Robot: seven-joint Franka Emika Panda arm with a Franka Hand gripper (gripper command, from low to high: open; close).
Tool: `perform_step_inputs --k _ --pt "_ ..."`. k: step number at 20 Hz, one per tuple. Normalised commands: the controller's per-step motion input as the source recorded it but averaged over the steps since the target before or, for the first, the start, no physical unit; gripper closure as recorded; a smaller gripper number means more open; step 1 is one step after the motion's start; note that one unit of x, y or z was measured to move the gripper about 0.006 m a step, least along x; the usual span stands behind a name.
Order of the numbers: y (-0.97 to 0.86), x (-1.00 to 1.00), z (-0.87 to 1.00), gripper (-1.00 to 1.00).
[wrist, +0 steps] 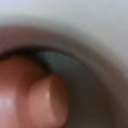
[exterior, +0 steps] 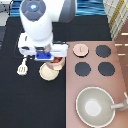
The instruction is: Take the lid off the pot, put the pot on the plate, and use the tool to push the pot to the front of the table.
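Already off the pot (exterior: 58, 62), the lid (exterior: 80, 49) lies on the stove (exterior: 95, 85) while the claw (exterior: 51, 59), holding the pot, hangs over the plate (exterior: 48, 73).

- Arm (exterior: 42, 20): white, reaching down from the exterior view's top, its bulky wrist seen from above.
- Gripper (exterior: 50, 60): pointing straight down, left of the view's centre, beneath the white hand and blue block.
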Motion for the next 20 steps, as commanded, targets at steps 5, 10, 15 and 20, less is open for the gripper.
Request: perform_step_inputs --k 5,10,15,20 --pt "-0.19 -0.37 -0.78 1.00" --pt "-0.01 -0.30 -0.74 1.00" --pt "-0.09 -0.28 -0.76 1.00" --pt "-0.16 -0.20 -0.43 1.00"
